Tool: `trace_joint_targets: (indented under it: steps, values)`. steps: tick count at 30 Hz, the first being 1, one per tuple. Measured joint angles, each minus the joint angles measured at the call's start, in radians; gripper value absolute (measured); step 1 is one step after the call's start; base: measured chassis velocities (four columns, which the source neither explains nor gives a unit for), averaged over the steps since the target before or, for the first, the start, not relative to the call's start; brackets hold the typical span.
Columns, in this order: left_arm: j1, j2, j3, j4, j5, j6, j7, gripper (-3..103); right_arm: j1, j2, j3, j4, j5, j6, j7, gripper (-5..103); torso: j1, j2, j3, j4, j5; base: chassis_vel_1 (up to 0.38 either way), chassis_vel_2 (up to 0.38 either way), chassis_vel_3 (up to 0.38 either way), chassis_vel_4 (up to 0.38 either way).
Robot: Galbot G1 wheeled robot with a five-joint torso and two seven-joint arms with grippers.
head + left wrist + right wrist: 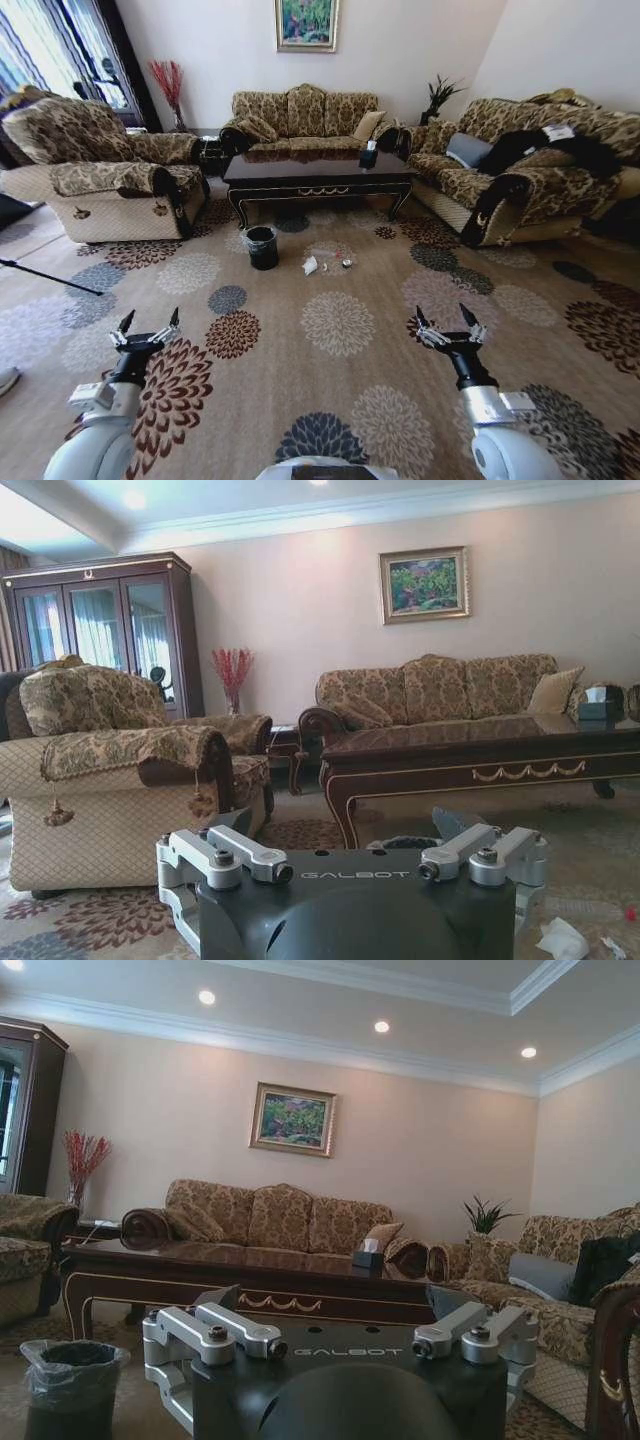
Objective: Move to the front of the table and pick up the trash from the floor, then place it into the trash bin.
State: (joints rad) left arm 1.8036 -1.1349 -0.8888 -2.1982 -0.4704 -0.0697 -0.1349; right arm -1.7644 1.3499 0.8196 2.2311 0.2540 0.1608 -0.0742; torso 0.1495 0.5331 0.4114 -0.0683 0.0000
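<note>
crumpled trash (311, 265) | round black trash bin (262, 247) | glossy table (318, 172)

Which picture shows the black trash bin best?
The right wrist view shows the trash bin best: it is close, with its black wall and liner bag folded over the rim plain to see. The head view shows the bin whole but far off, on the carpet before the table. The left wrist view shows just its rim behind the gripper.
</note>
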Motion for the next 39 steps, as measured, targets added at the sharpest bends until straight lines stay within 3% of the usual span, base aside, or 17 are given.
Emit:
trace_joint_targets:
  steps: [25, 31, 39]
  values:
    - [0.015, -0.006, 0.004, -0.007, -0.012, -0.014, 0.016, 100, -0.007, -0.005, 0.000, -0.006, -0.019, 0.008, -0.008, 100, -0.040, -0.102, -0.062, -0.0001, 0.0000, 0.000, 0.000, 0.000, 0.000]
    - [0.031, -0.009, 0.007, -0.007, -0.007, -0.022, 0.018, 100, -0.011, -0.020, -0.001, -0.025, -0.068, 0.043, -0.050, 100, -0.048, -0.127, -0.079, 0.0000, 0.0001, 0.000, 0.000, 0.000, 0.000]
    - [0.029, -0.021, 0.019, -0.015, -0.004, -0.018, 0.020, 100, -0.005, -0.032, -0.005, -0.041, -0.061, 0.046, -0.058, 100, -0.058, -0.157, -0.099, 0.0000, 0.0001, 0.000, 0.000, 0.000, 0.000]
